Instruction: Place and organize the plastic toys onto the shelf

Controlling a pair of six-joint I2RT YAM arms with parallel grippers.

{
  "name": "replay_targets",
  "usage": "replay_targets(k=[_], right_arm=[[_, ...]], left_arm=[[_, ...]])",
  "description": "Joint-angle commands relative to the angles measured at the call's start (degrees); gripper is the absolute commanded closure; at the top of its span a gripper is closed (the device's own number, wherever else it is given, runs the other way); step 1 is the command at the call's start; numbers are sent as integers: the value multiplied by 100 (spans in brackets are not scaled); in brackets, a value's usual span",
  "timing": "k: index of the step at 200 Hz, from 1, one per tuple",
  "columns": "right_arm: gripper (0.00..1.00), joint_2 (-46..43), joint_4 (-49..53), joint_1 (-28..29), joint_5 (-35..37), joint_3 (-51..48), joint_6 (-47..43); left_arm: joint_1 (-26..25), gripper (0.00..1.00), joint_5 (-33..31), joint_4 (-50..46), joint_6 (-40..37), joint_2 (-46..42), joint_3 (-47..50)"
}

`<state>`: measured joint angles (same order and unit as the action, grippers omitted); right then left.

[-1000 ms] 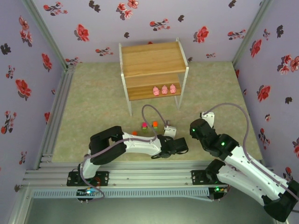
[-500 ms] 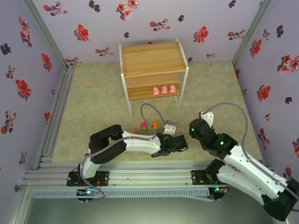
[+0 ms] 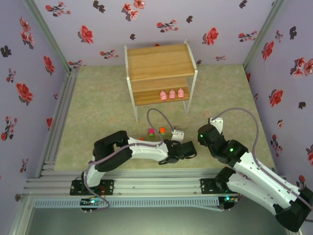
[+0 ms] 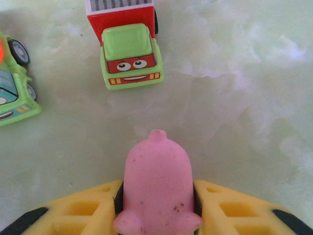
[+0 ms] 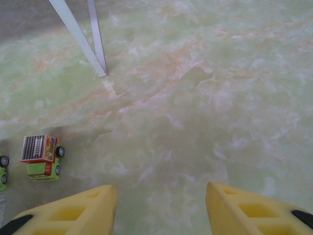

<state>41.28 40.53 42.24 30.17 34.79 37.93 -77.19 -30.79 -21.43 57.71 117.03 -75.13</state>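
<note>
I see a pig (image 4: 156, 181) between my left pincer's (image 4: 157, 205) fingers — one truck (image 4: 128, 49) at twelve o'clock, a second truck (image 4: 14, 85) at ten; three pigs (image 3: 171, 94) on the shelf's (image 3: 156, 63) lower board.

Top camera high, looking down; wrist cameras low, close, sharing red-topped truck (image 4: 128, 54).

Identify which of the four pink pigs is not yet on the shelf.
The pink pig caught between the jaws of the left gripper, down on the mat; the other three pigs stand in a row on the lower board of the shelf.
</note>
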Motion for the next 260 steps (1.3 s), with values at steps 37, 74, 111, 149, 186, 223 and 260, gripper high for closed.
replay_targets(k=[37, 74, 111, 149, 186, 223, 260], right_arm=[[48, 8, -91, -55, 41, -60, -67], [48, -1, -116, -54, 28, -94, -72], [48, -14, -142, -50, 19, -128, -73], [48, 9, -234, -84, 19, -189, -126], [48, 66, -390, -136, -64, -303, -172], [48, 78, -613, -198, -240, -440, -227], [47, 63, -873, -225, -482, -559, -346]], left_arm=[[19, 68, -16, -37, -89, 43, 78], [-20, 71, -129, -54, -119, -69, 116], [-77, 71, -300, -147, -130, -310, 183], [-143, 71, -520, -342, -154, -662, 251], [-155, 71, -674, -505, -120, -1036, 333], [-148, 71, -919, -724, -118, -1355, 333], [-78, 71, -1121, -900, -212, -1607, 350]])
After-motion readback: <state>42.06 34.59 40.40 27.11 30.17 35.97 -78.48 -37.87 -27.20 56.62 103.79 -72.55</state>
